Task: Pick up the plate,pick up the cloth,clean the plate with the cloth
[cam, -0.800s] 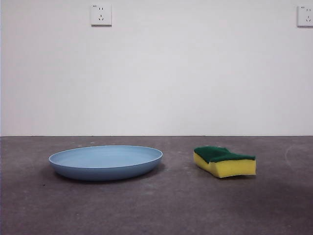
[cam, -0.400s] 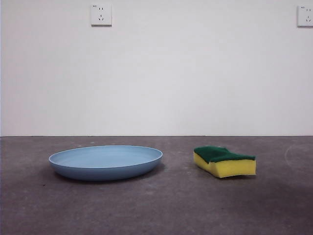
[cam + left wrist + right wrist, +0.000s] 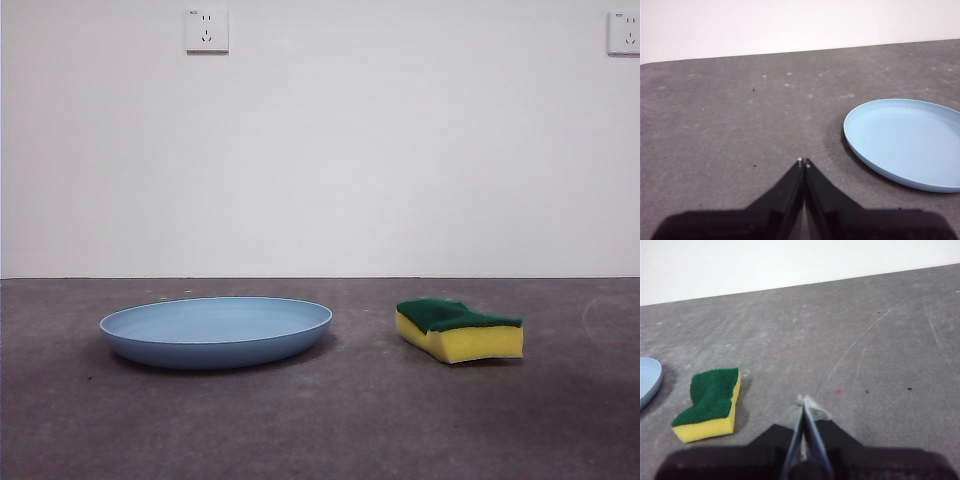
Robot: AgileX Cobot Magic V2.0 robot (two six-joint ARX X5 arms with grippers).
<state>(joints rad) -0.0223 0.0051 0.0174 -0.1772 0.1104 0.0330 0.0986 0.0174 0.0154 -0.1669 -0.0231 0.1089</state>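
While unmarked, plate [image 3: 216,331] lies beside cloth [image 3: 459,330].

Low front camera faces wall; wrist cameras look down, sharing plate [image 3: 216,331].

No readable text, label, brand or number appears anywhere; the tiny mark on the wall socket [image 3: 206,30] is too small to make out.

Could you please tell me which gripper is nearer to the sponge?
Right. The right gripper waits beside the sponge; the left gripper waits by the plate.
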